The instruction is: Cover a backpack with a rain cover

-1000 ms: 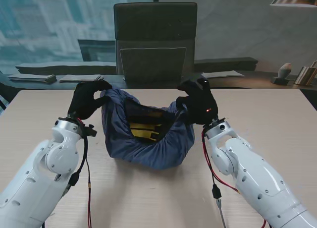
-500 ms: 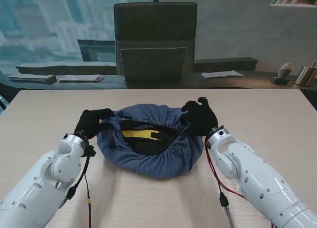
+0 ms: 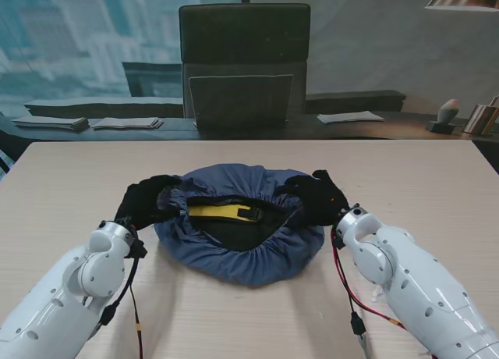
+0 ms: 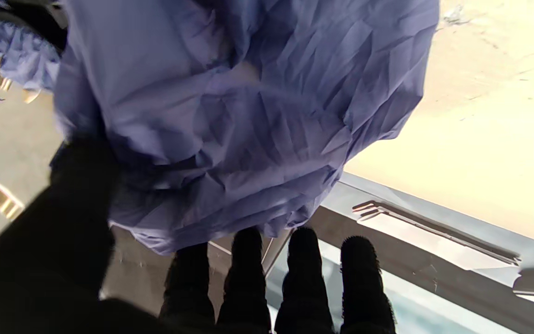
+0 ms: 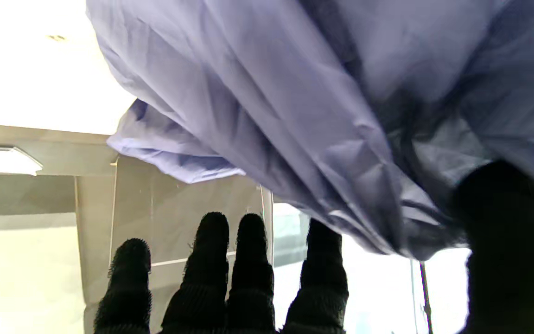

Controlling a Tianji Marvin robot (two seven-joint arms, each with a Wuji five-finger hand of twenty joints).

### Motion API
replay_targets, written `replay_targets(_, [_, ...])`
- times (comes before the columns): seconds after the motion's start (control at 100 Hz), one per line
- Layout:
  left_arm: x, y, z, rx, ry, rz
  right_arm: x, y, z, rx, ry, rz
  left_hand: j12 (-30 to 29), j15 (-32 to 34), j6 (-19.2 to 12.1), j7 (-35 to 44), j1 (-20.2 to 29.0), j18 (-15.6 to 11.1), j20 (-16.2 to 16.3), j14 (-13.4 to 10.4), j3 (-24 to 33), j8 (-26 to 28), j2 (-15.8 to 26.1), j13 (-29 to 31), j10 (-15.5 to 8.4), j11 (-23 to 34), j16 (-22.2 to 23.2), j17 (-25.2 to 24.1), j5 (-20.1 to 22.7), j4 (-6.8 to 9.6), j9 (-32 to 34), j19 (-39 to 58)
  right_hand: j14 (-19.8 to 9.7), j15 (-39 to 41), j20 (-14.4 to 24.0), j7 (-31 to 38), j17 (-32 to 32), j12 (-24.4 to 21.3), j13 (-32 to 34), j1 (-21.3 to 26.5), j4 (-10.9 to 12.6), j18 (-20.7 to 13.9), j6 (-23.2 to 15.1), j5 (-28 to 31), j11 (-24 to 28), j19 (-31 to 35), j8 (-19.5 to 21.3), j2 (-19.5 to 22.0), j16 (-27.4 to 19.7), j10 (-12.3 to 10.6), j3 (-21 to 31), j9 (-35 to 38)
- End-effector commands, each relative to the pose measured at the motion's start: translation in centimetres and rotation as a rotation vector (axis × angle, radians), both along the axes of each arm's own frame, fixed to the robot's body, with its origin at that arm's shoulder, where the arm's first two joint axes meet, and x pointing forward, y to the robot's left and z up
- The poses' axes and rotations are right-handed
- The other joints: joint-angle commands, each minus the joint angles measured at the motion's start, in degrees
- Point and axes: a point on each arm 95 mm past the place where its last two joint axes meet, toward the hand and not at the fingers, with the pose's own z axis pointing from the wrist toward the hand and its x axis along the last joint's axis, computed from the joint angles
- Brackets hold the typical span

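Stand view, left to right. Left hand (image 3: 144, 201), black glove, sits left of centre in the frame, open at the left rim of the rain cover (image 3: 257, 254). Left wrist view: thumb pressed against the blue fabric, four fingers (image 4: 248, 278) straight alongside it, cloth bunched beyond the fingertips.

Centre of frame: blue rain cover lies on the tabletop (image 3: 70, 179) as a rounded dome with a gathered elastic rim, opening facing up. Backpack (image 3: 234, 228) sits inside, dark, only partly visible through the opening; yellow strap (image 3: 220, 211) runs across it. The cover's edge is puckered all round the opening.

Right of centre: right hand (image 3: 316, 199), also gloved, open at the right rim of the cover. Right wrist view: thumb on the fabric, the other fingers (image 5: 211, 260) extended, cloth hanging beyond their tips.

Upper centre of frame: dark chair (image 3: 244, 62) behind the tabletop's far edge. Red and black cables hang from both forearms near the lower edge.
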Motion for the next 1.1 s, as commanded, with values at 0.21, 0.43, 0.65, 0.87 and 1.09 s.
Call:
replay_targets(0.21, [-2.4,-0.9,3.2,-0.149,-0.087,-0.06,-2.2,-1.6,2.2,0.259,-0.029,0.002,-5.57,-17.15,3.94,-15.95,-9.16,-0.48,-7.8,0.69,-1.28,-10.22,-2.89,-6.78,5.25,-14.9,-6.11,-0.53,-1.94,-1.64,-7.44,-18.16,0.41,-2.18,8.62,0.47,-0.97,-1.56,-2.76,0.64,2.98,-0.71,-0.49,-3.58,-2.28,-6.27,-6.86,-3.35,-1.38,2.7,1.42,-1.93])
replay_targets(0.43, [-3.3,-3.0,4.7,-0.241,-0.171,-0.132,-3.8,-1.2,3.2,0.461,-0.039,0.009,-3.36,-15.37,-0.21,-13.34,-2.37,-0.99,-6.09,-0.57,-16.58,-8.91,5.33,-5.99,1.83,-12.14,-4.9,-0.5,-2.1,1.11,-6.01,-17.95,0.58,-1.1,8.15,3.1,0.08,-0.85,1.34,7.15,3.68,-1.25,0.68,1.13,-1.55,1.29,-6.96,2.35,-0.75,2.59,-6.25,4.1])
replay_targets(0.65, [-3.6,-6.8,3.6,-0.389,-0.145,-0.21,-6.1,1.2,2.9,0.775,0.129,-0.054,-0.36,-5.42,-2.61,-5.35,4.7,-2.08,-0.43,1.42,-30.01,-4.92,13.48,-3.5,1.62,-3.97,-1.12,-0.49,-1.95,4.88,-3.02,-2.8,0.77,-1.16,3.99,4.4,0.72,-0.59,2.96,5.7,3.02,-3.58,12.5,2.83,-1.83,5.84,-11.33,7.58,-0.64,4.3,-7.07,6.96])
replay_targets(0.87, [-3.5,-8.0,1.9,-0.396,-0.062,-0.247,-7.2,2.1,2.4,0.935,0.246,-0.106,-2.5,-5.23,-2.54,-3.83,6.44,-2.38,-1.32,1.36,-29.15,-4.26,13.85,-3.62,1.91,-2.46,-3.41,-0.57,-2.08,5.92,-2.74,-3.27,0.21,-1.24,1.38,5.6,1.13,-0.49,3.86,13.32,4.09,-5.2,8.94,5.48,-1.77,7.75,-12.05,10.33,-0.67,3.7,-13.77,8.29])
replay_targets(1.09, [-2.7,-7.5,0.9,-0.417,-0.021,-0.214,-7.2,2.4,1.8,0.975,0.253,-0.198,-2.68,-4.37,-1.8,2.53,7.05,-1.4,-1.08,1.93,-27.26,-1.0,13.71,-3.56,2.25,-1.2,-2.81,-0.77,-2.45,6.24,-2.37,-2.77,1.69,-0.3,1.61,6.98,0.96,-0.21,4.24,4.55,0.04,-2.78,6.67,8.73,-1.17,8.6,-11.13,2.74,-0.19,4.72,18.51,9.65])
